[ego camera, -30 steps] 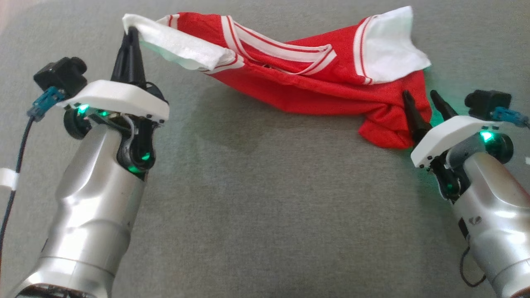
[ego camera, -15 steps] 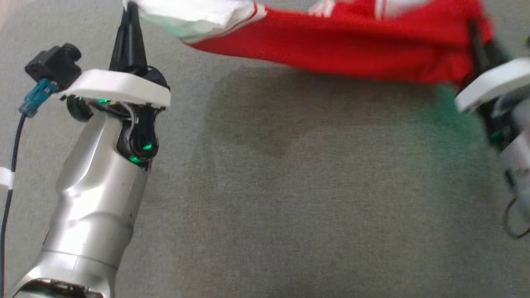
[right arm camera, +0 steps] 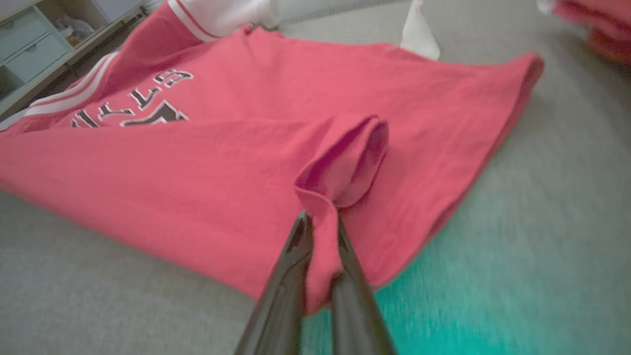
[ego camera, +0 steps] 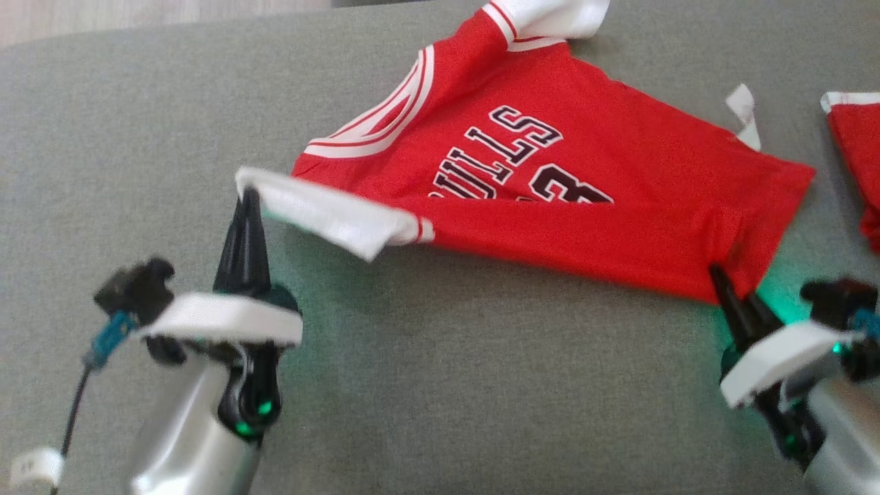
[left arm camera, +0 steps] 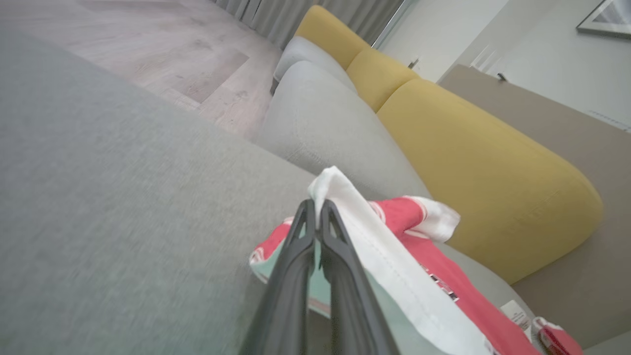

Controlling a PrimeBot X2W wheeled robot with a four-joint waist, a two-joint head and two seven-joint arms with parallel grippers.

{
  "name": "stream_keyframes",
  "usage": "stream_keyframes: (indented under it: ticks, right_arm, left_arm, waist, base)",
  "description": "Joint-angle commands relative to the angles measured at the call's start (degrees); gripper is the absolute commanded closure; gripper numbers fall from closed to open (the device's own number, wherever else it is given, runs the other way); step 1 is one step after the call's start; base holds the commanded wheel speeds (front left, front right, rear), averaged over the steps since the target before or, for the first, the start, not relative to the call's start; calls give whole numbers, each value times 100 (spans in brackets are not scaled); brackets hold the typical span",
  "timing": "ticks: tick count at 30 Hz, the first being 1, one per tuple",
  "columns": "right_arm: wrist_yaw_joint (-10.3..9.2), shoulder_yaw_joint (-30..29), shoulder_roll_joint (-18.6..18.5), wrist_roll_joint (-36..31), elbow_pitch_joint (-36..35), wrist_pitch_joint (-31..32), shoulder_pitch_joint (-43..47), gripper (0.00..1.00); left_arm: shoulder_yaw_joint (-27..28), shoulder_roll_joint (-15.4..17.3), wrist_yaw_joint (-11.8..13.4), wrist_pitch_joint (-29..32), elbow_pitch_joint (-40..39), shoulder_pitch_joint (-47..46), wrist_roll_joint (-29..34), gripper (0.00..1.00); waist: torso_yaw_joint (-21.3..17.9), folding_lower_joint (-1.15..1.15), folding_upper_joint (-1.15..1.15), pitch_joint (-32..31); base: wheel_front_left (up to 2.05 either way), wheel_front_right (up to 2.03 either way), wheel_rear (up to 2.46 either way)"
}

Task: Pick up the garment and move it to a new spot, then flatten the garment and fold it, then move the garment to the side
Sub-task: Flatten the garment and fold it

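Nearest me, my left gripper (ego camera: 247,199) is pinched tight on the edge of the white sleeve (ego camera: 323,216). My right gripper (ego camera: 718,275) is clamped on a fold of hem of the red short-sleeved jersey with black lettering (ego camera: 550,199). The jersey lies spread on the grey fabric cushion (ego camera: 426,385), its long axis running left to right, collar left, hem right. Beyond its hem, at the far right, lies a second red cloth (ego camera: 856,144).

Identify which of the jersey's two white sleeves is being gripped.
The near sleeve, pinched in the left gripper; the far sleeve lies loose and untouched.
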Motion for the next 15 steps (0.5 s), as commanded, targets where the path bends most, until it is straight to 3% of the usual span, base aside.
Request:
stream_keyframes:
  ticks: [1,5,10,15]
  right_arm:
    - [-4,-129,-55,-54,-198,-99,48,0]
    - [-4,-696,102,-327,-701,-225,756,0]
    - [-4,-1367,-73,-864,-1743,-250,1815,0]
    - [-4,-1673,59,-1155,-2643,197,2655,0]
  left_arm:
    - [225,188,58,-105,-268,-118,69,100]
    - [338,216,183,-249,-503,201,295,100]
    - [584,153,154,-307,-797,305,410,100]
    - [786,103,118,-319,-908,337,467,100]
  waist:
    - [-16,1,0,53]
    - [8,1,0,106]
    - [59,1,0,107]
    - [51,1,0,91]
  base:
    - [0,0,0]
    - [0,0,0]
    - [0,0,0]
    - [0,0,0]
